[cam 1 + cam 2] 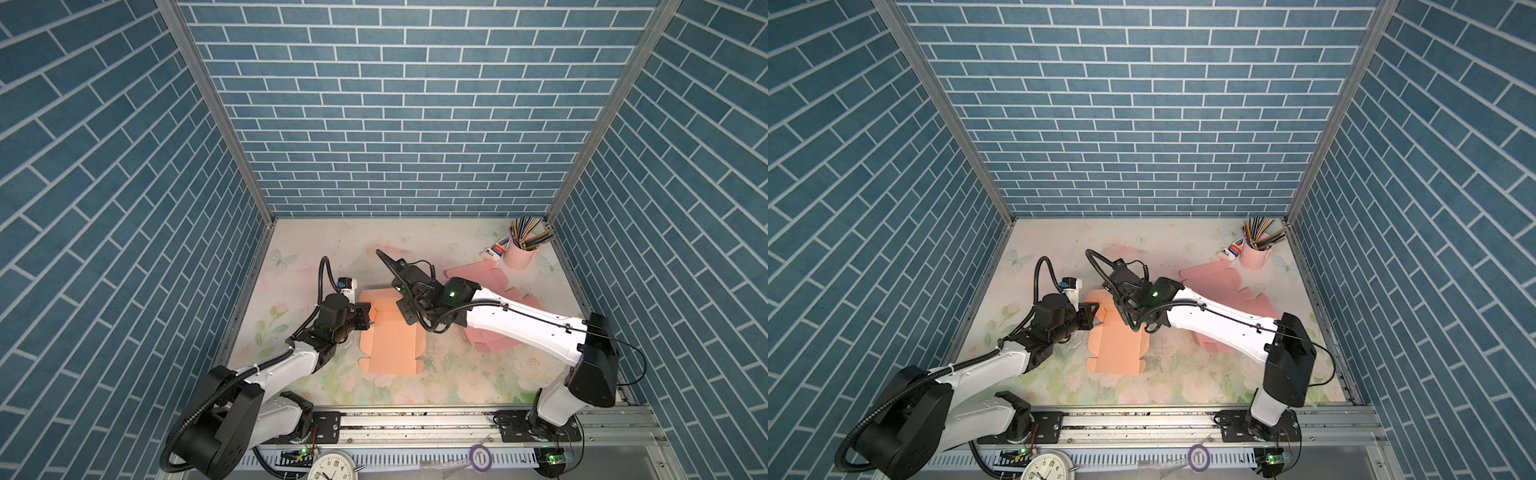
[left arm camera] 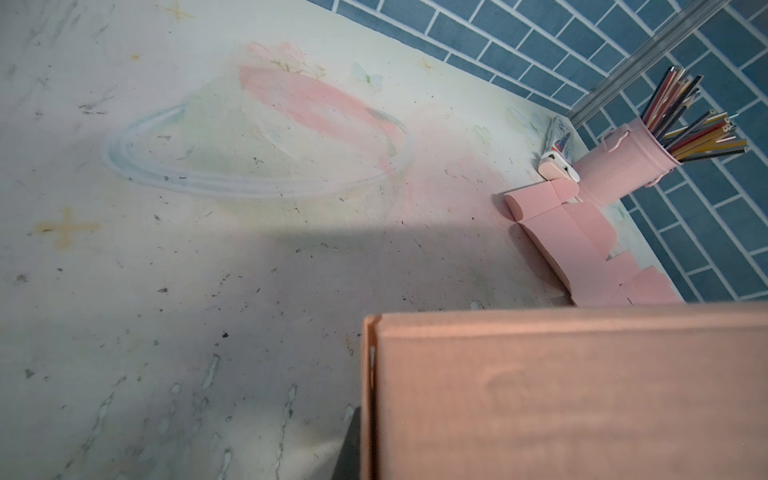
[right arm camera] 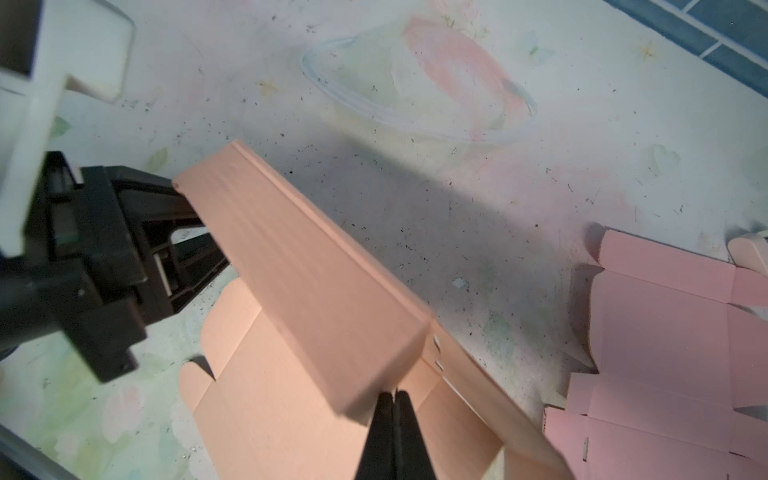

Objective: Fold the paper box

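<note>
The peach paper box [image 1: 392,349] [image 1: 1115,349] lies partly folded in the middle of the table. Its far long wall [image 3: 307,282] stands raised and doubled over. My left gripper [image 1: 369,318] [image 1: 1096,316] is shut on the left end of that wall. Its black fingers [image 3: 141,185] reach behind the wall's corner, and the wall [image 2: 561,395] fills the near part of the left wrist view. My right gripper [image 3: 395,399] is shut and empty. Its tips are held well above the box. In both top views the right wrist [image 1: 419,299] hides it.
Flat pink box blanks [image 1: 486,278] [image 3: 665,332] lie at the back right, and more [image 1: 494,343] lie under the right arm. A pink cup of pencils [image 1: 519,253] and a glue tube [image 1: 496,249] stand in the back right corner. A clock [image 1: 332,467] and a tape roll [image 1: 478,455] sit on the front rail.
</note>
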Controlling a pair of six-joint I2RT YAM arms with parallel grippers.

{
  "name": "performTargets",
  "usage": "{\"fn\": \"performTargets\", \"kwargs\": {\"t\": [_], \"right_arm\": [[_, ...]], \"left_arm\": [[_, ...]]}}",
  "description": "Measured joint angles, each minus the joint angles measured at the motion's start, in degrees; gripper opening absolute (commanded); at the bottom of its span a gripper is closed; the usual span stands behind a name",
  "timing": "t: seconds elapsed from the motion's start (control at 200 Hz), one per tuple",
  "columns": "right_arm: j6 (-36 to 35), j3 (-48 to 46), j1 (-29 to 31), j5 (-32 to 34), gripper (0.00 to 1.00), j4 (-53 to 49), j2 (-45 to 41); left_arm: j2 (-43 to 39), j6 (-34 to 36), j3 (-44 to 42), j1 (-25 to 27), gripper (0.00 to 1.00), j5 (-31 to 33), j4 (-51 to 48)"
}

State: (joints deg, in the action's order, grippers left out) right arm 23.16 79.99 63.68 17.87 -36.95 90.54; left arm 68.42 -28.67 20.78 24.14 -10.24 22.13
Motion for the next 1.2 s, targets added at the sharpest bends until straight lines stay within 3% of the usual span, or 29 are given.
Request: {"fn": "performTargets", "kwargs": {"t": [0.18, 0.275, 0.395, 0.495, 0.705, 1.195], "right_arm": [[-2.10, -11.74, -0.50, -1.97, 0.46, 10.34, -15.30], [-2.05, -16.24, -3.32, -5.97, 0.55, 15.72, -21.99], [-0.39, -23.96, -12.24, -13.51, 0.63, 23.93, -28.87], [0.61, -31.47, -16.98, -19.26, 0.66, 29.27, -32.89], [2.19, -41.24, -20.20, -29.53, 0.70, 39.15, -35.10], [5.44, -44.44, -22.62, -41.66, 0.69, 56.22, -31.12]], "left_arm": [[0.00, -0.68, 0.00, -4.63, 0.08, -4.59, 0.39], [0.00, -1.81, 0.00, -5.73, 0.08, -6.78, 1.18], [0.07, -3.32, 0.00, -6.36, 0.08, -9.33, 2.05], [0.07, -4.33, 0.00, -7.08, 0.08, -11.34, 2.58], [-0.59, -6.80, 0.22, -9.18, 0.07, -15.45, 3.10], [-6.95, -12.09, 3.50, -9.40, 0.06, -23.32, 5.62]]}}
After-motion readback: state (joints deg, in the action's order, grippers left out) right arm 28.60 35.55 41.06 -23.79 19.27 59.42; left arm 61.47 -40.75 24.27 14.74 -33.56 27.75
